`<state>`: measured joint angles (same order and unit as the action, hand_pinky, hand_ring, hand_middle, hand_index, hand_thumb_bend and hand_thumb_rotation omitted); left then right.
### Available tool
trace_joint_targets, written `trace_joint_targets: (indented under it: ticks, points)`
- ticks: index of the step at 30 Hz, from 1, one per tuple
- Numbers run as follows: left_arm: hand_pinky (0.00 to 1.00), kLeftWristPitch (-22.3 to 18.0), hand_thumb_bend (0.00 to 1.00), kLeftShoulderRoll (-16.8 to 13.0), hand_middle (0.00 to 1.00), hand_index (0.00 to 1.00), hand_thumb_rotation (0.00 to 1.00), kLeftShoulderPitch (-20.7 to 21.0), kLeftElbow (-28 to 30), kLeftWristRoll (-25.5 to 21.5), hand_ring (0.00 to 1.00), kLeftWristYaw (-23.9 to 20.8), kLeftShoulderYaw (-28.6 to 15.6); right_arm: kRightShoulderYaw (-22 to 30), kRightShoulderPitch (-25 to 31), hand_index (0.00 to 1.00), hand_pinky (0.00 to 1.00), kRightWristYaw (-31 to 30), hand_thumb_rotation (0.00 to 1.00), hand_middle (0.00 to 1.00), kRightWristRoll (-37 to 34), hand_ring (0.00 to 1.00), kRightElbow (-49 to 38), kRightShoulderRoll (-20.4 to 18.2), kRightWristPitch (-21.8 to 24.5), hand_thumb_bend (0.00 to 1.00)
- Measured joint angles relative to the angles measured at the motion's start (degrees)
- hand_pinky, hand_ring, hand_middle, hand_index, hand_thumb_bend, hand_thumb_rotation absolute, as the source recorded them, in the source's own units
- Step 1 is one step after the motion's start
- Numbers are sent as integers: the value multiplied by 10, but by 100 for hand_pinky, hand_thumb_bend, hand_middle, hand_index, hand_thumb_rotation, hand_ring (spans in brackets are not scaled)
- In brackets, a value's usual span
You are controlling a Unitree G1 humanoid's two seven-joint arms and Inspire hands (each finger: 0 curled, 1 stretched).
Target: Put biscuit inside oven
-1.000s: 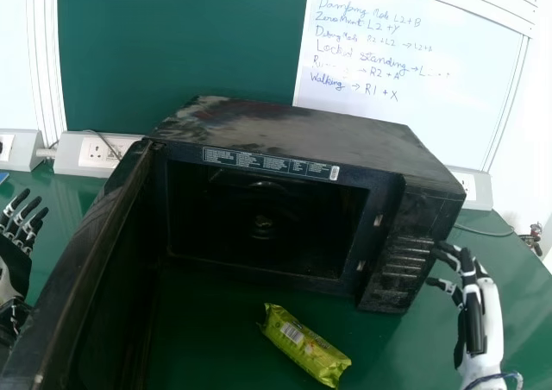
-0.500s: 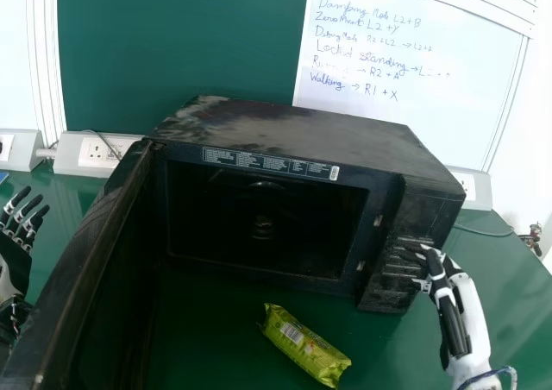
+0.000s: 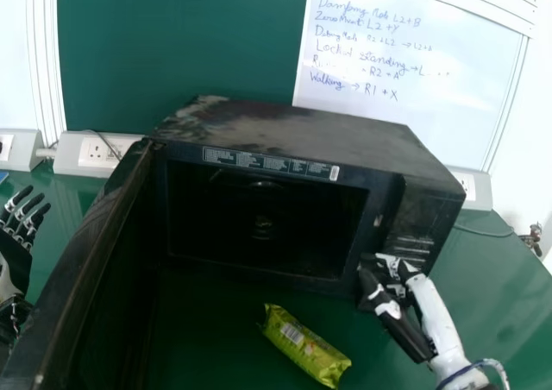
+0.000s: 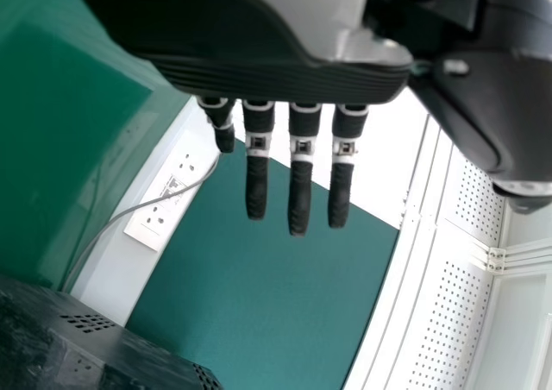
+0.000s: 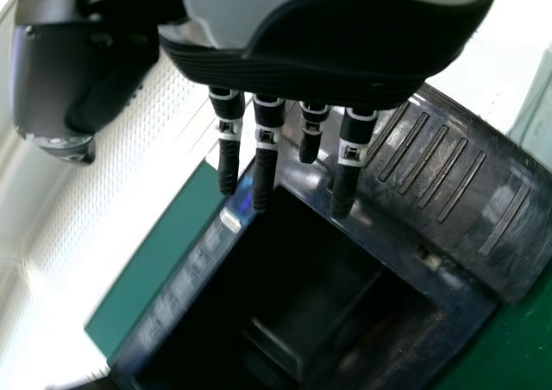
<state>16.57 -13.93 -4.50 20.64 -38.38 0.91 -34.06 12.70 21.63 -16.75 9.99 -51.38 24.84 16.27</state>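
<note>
A green board (image 3: 190,45) and a white board (image 3: 483,105) with blue writing stand behind the green table (image 3: 517,330). The table's far right edge slants toward the robot. The black oven (image 3: 302,131) sits in the middle, and its front faces the robot. Its mouth is wide and dark, with a small round bit low inside. The oven's door (image 3: 78,261) is wide open and sticks out toward the robot on the left, like a tall wall. It stands between the left hand (image 3: 14,256) and the biscuit pack (image 3: 302,342).

The green and yellow pack lies on the table, just in front of the mouth and turned at a slant. A bit of green table shows between the pack and the oven, and more lies between the pack and the door.

The right hand (image 3: 385,307) is by the front right corner of the oven, near the side with the bars. It is open, with nothing in it, and I can't tell if it touches the oven. The left hand is open too, its fingers long and straight. White socket boxes (image 3: 78,153) sit along the back, and a thin wire (image 3: 487,233) runs over the table on the right.
</note>
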Motion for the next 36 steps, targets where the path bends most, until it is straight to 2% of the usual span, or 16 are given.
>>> trace_joint_targets:
  ticks: [5, 8, 11, 14, 17, 21, 28, 31, 36]
  points:
    - [76, 0, 64, 0, 70, 70, 42, -1, 8, 0, 73, -3, 1, -30, -10, 84, 65, -20, 41, 81, 80, 77, -19, 32, 34, 84]
    - [76, 4, 62, 0, 70, 70, 42, -2, 15, 0, 73, -8, 3, -49, -21, 84, 67, -41, 47, 81, 128, 78, -22, 56, 45, 85]
    - [76, 10, 62, 0, 69, 68, 41, -3, 18, 0, 73, -14, 4, -77, -37, 86, 71, -75, 48, 83, 181, 81, -34, 86, 53, 86]
    - [76, 14, 60, 0, 70, 69, 41, -3, 22, -1, 73, -19, 4, -101, -51, 86, 76, -108, 48, 83, 222, 82, -49, 94, 69, 86]
    - [76, 15, 58, 0, 70, 69, 42, -4, 26, -2, 73, -20, 4, -115, -58, 87, 80, -134, 50, 85, 258, 84, -61, 96, 81, 87]
    - [75, 19, 55, 0, 69, 69, 43, -4, 32, -2, 72, -22, 4, -139, -83, 91, 79, -182, 53, 90, 303, 89, -66, 95, 101, 91]
    - [75, 30, 53, 0, 69, 69, 42, -5, 44, -6, 72, -34, 4, -180, -121, 95, 79, -276, 51, 92, 375, 91, -84, 91, 131, 96]
    - [76, 35, 50, 0, 71, 70, 44, -5, 53, -7, 73, -40, 5, -186, -136, 97, 83, -315, 48, 90, 396, 91, -84, 83, 139, 97]
    - [70, 45, 46, 0, 69, 69, 44, -5, 65, -9, 70, -48, 6, -195, -165, 97, 84, -378, 49, 94, 423, 94, -85, 71, 140, 100]
